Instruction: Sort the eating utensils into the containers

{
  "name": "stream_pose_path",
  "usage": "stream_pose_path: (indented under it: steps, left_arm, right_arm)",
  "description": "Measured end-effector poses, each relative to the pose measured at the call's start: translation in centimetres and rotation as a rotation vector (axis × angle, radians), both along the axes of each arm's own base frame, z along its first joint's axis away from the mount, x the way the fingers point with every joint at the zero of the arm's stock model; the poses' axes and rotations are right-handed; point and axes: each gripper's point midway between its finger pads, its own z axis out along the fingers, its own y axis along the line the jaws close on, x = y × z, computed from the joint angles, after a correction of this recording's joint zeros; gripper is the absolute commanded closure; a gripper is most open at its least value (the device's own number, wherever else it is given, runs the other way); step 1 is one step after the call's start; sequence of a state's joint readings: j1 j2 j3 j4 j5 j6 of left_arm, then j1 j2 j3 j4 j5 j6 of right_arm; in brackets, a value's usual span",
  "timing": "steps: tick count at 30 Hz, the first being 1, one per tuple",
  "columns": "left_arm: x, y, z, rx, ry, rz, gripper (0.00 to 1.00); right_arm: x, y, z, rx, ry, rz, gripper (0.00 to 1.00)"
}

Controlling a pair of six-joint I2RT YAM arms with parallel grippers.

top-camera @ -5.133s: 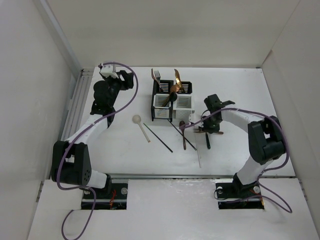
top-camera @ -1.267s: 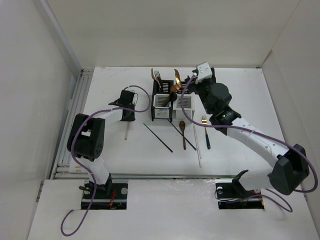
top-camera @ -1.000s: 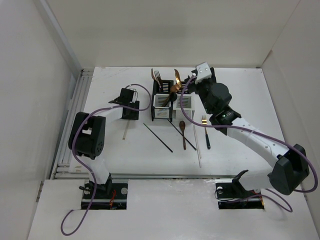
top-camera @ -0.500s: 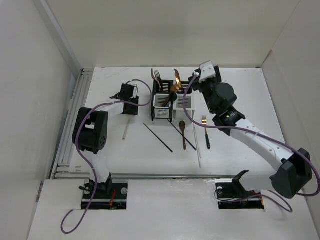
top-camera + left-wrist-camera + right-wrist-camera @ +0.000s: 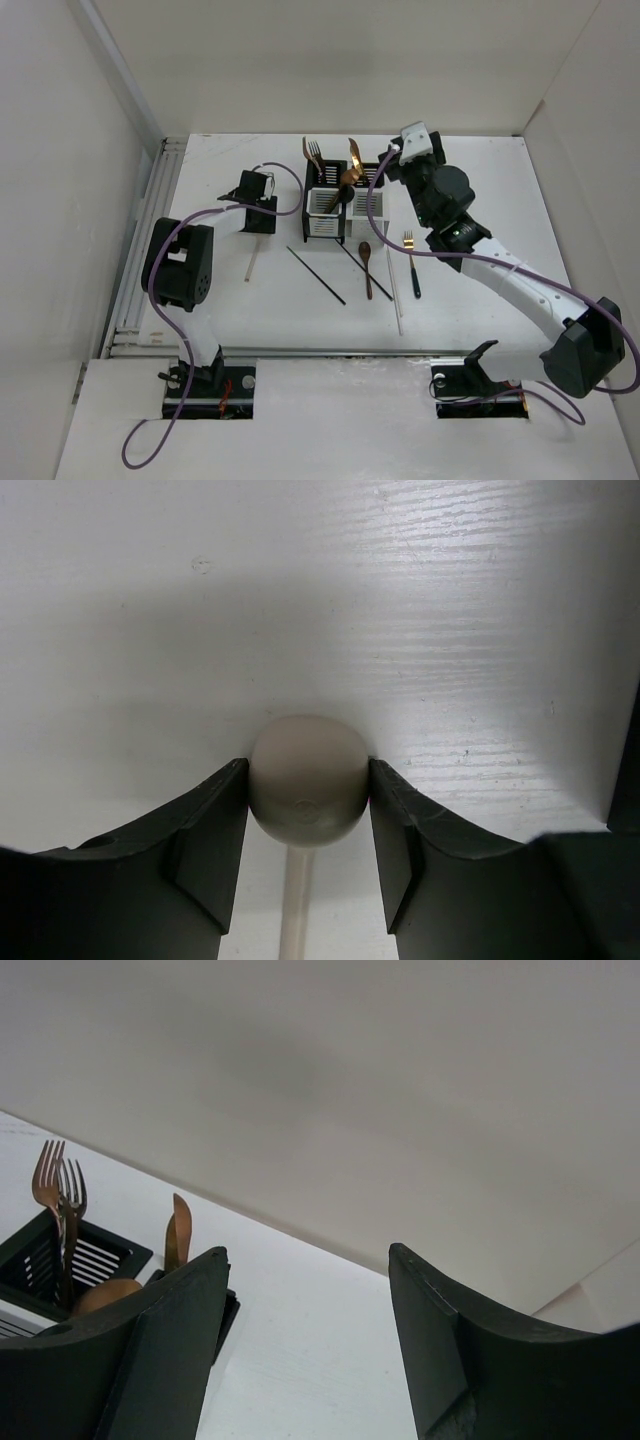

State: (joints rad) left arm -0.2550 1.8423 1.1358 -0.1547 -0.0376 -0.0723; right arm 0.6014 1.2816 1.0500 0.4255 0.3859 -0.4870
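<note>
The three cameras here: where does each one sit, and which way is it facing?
Top external: fixed above and behind the arms, looking down on the white table; both arms show.
Left wrist: on the left arm, looking down at the table; the left gripper grips the round bowl of a cream spoon.
Right wrist: on the right arm, looking across the table at a plain wall; open right gripper, black-framed white caddies with metal forks lower left.
Shared: top and left wrist show the spoon; top and right wrist the caddies.

Left pincer (image 5: 307,785) low, clamped, right pincer (image 5: 305,1260) high, jaws apart
</note>
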Motion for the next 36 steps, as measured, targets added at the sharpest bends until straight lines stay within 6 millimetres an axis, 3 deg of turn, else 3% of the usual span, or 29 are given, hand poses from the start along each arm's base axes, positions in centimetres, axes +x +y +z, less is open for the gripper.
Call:
stream_pose_path:
  steps: [9,12,15,18,23,28,32,36]
  left_arm:
    - [-0.7,0.1,0.4,0.001,0.020,0.000,1.00]
    - [-0.8,0.0,2.3,-0.001,-0.006,-0.025,1.00]
    - [0.2,-0.6,7.1,-0.036,-0.129,-0.071,1.00]
    - [1.4,-1.7,14.5,-0.104,-0.348,-0.125,1.00]
    - [1.8,-4.1,26.0,-0.218,-0.698,-0.219,1.00]
    - [1.7,-9.0,32.6,-0.389,-0.934,-0.372,1.00]
    - [2.5,-13.5,33.7,-0.532,-1.014,-0.498,1.00]
    - [3.9,-17.2,30.7,-0.609,-1.006,-0.592,1.00]
  right_arm:
    - [-0.5,-0.6,1.0,0.001,-0.021,-0.011,0.30]
    - [-0.6,-0.7,1.2,0.005,-0.026,-0.014,0.30]
    - [-0.5,-1.0,1.2,0.005,-0.027,-0.020,0.30]
    - [-0.5,-1.0,1.2,0.005,-0.027,-0.021,0.30]
    - [-0.5,-1.4,1.4,0.003,-0.031,-0.030,0.30]
    - [-1.3,-2.6,2.8,0.017,-0.064,-0.044,0.30]
    - [-3.0,-3.9,4.2,0.033,-0.102,-0.052,0.30]
    - [-4.9,-5.4,5.0,0.043,-0.134,-0.065,0.30]
